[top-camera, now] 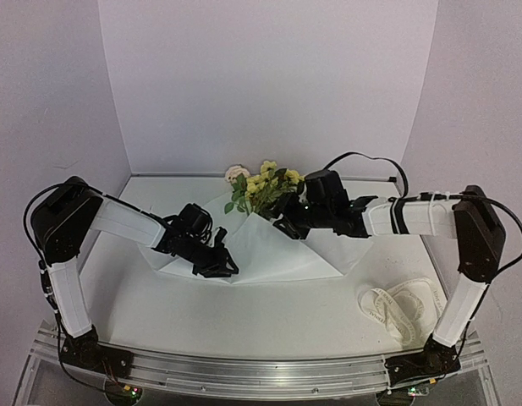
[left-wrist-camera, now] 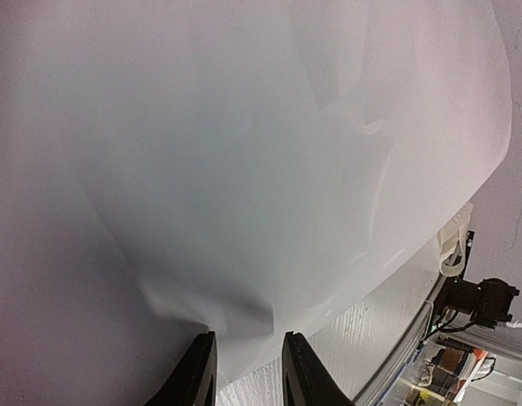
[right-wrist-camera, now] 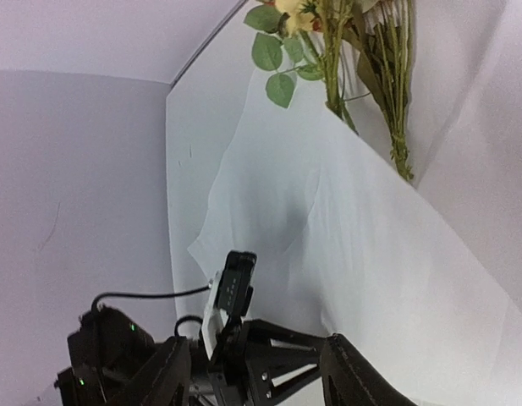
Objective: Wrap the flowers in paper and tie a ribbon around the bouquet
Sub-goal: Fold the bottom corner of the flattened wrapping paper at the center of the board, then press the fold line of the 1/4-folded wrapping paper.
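The white paper lies spread mid-table, one flap folded over the stems of the flowers, whose yellow blossoms and pale rose poke out at the back. My left gripper sits at the sheet's near-left edge. In the left wrist view its fingers stand a narrow gap apart, and the puckered edge of the paper runs between them. My right gripper hovers by the fold beside the stems, open, with nothing between its fingers. The ribbon lies looped at the near right.
White walls close in the back and both sides. A bare strip of table runs between the paper and the metal rail at the near edge. The left arm's wrist camera shows between the right gripper's fingers.
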Robot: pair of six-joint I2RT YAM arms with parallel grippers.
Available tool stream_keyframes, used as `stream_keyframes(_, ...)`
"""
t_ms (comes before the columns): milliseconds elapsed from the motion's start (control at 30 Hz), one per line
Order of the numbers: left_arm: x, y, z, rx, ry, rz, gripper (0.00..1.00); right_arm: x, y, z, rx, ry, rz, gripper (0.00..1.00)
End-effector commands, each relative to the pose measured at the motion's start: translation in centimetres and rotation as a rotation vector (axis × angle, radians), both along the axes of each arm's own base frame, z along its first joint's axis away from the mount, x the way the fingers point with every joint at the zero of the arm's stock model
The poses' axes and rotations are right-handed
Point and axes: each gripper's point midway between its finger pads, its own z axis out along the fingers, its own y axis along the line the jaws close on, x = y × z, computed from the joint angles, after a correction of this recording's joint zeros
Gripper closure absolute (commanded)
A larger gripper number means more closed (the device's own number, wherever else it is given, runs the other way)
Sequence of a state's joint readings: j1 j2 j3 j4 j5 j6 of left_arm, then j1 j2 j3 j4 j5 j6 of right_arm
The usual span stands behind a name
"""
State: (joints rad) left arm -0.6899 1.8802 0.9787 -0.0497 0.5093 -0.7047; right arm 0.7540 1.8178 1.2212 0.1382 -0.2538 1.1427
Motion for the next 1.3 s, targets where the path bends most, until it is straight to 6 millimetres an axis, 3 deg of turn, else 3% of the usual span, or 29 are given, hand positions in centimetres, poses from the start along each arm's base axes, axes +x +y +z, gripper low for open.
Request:
stream_keyframes(0, 1.9, -0.4, 1.5, -0.011, -0.068, 0.013, 0.71, -5.4, 0.3, -1.0, -0.111, -0.026, 0.174, 0.51)
stream_keyframes(200, 2.2, -0.7, 3.1, -0.030, -0.099, 0.002, 0.71, -9.0, 1.9, -4.5, -0.186, -0.019, 0.306, 0.64)
stream_keyframes(500, 1.8, -0.7, 3.5, -0.033, -0.103, -0.018, 0.71, -10.3, 4.3, -8.4, -0.228, 0.029, 0.396, 0.78)
stream_keyframes(967, 1.9, -0.9, 4.8, -0.047, -0.125, -0.033, 0.71, -9.5, 3.9, -11.6, -0.310, 0.050, 0.368, 0.85)
stream_keyframes(1267, 1.2, -1.0, 6.2, -0.071, -0.143, -0.067, 0.71, -8.3, 3.7, -12.3, -0.356, 0.037, 0.339, 0.85)
